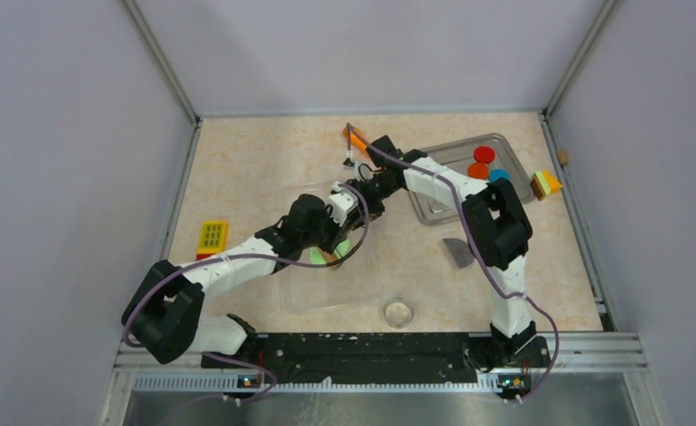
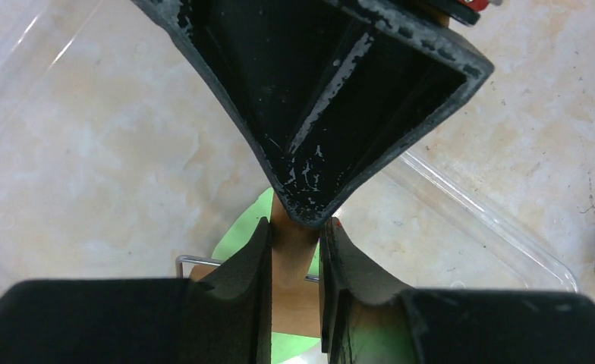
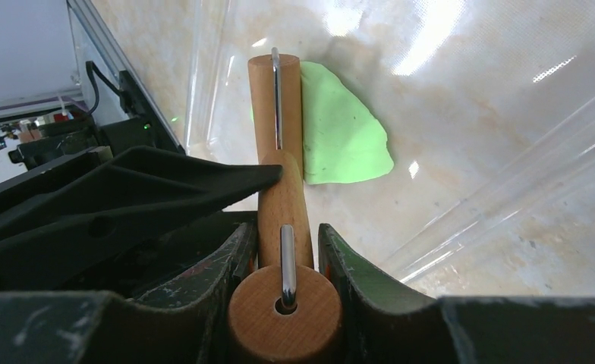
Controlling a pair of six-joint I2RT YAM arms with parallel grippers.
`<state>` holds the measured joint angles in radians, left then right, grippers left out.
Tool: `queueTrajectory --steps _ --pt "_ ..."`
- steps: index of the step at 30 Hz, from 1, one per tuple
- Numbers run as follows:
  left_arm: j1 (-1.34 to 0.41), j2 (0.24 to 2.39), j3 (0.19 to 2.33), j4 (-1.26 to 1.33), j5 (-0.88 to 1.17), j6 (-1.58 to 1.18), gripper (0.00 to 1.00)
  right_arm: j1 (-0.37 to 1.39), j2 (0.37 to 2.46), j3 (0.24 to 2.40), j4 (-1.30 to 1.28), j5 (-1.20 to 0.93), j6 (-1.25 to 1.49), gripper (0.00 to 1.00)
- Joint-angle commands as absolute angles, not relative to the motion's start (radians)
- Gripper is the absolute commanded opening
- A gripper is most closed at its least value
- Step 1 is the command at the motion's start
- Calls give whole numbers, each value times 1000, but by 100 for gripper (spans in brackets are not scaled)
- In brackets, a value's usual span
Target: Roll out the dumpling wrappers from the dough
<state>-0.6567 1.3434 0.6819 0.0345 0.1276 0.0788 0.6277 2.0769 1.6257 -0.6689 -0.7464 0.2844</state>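
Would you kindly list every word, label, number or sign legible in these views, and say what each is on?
No text is legible in any view.
The yellow block has a green grid; any marks on it are too small to read.
The rolling pin, dough and metal tray show no lettering.
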Motion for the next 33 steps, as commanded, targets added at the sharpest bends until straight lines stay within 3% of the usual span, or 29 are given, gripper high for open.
queueTrajectory --steps 1,13,14,17,22,27,33 --pt "-658 1340 677 -30 75 -67 0 751 2142 1660 -587 -757 315 0" --pt "-659 1145 638 -89 85 -107 1 769 2144 1697 -583 -784 317 0" --pt "-659 1130 646 -109 93 -109 7 761 2136 1703 -583 -774 314 0" --pt "-658 1052 657 -171 102 -93 41 717 2094 1724 -620 -744 279 0" --pt "-657 838 659 -238 110 -24 63 647 2002 1736 -721 -775 137 0" --pt "-620 753 682 -311 -88 -77 75 634 1922 1709 -690 -884 131 0" --pt "-308 996 745 -498 56 -301 70 622 1885 1706 -667 -888 111 0"
